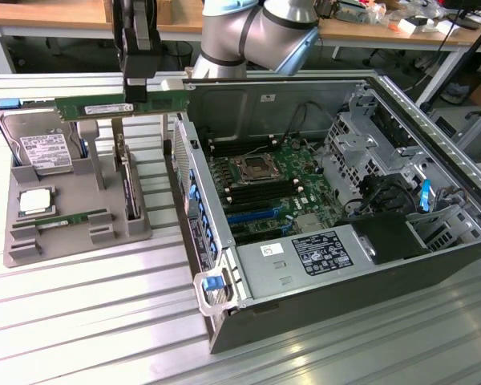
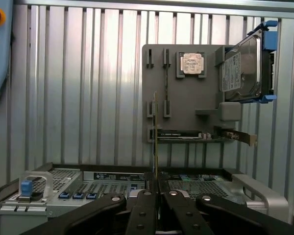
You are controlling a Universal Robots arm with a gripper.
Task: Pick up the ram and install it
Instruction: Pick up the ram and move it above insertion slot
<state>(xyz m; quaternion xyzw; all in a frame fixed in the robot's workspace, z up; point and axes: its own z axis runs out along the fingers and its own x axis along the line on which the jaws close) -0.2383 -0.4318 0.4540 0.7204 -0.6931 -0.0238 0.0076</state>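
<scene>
Above the tray [image 1: 32, 250], ram [image 1: 88, 107] in pincer [image 1: 134, 95]

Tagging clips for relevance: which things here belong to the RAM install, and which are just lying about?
Job: gripper, the ram it holds, memory slots in the open computer case.
Lying about: second RAM stick, processor chip, hard drive, expansion card, all on the grey tray.
</scene>
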